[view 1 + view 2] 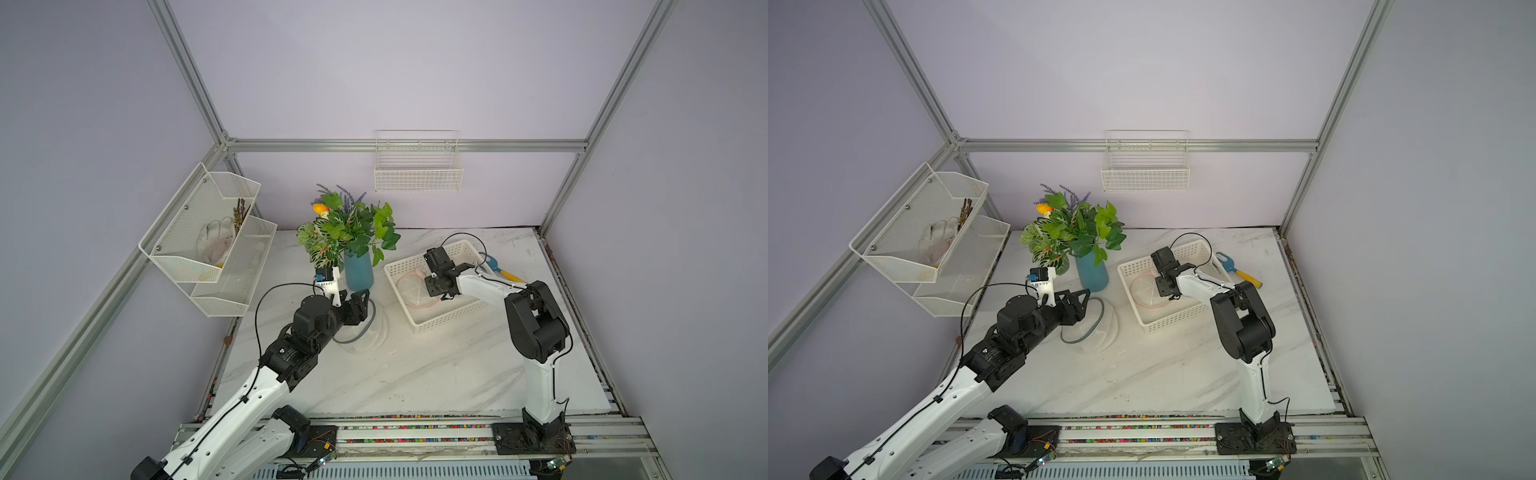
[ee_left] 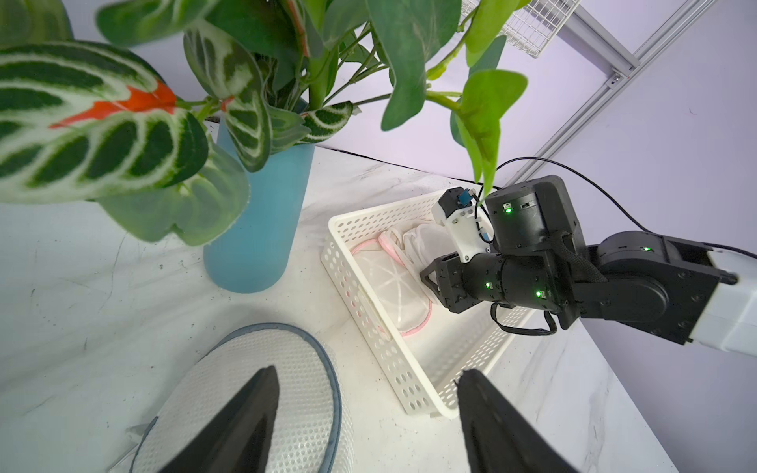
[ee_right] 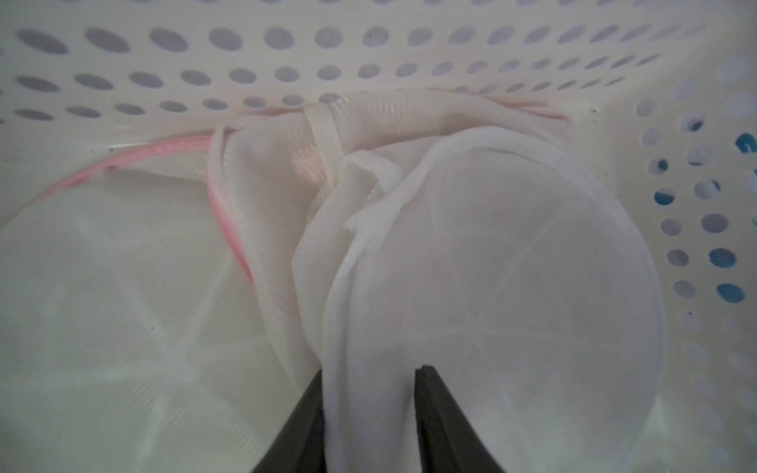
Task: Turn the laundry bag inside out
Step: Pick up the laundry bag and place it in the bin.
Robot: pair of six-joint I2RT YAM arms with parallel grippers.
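- The pink-trimmed laundry bag (image 3: 491,254) lies crumpled inside the white basket (image 1: 440,328).
- A fold of its mesh runs between the narrow jaws of the right gripper (image 3: 370,368); we cannot tell if they pinch it.
- The left gripper (image 2: 368,370), jaws wide, hovers over a blue-rimmed mesh bag (image 2: 303,389) on the surface (image 1: 415,374), farther off.

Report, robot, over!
Left gripper open over blue-rimmed white mesh laundry bag. Right gripper astride pink-rimmed white mesh bag in white perforated basket, grip unclear. Blue vase nearby.

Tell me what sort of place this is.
Likely a lab robot cell dressed as a home corner: bare aluminium frame, white perforated plastic basket, blue vase of leafy plants.
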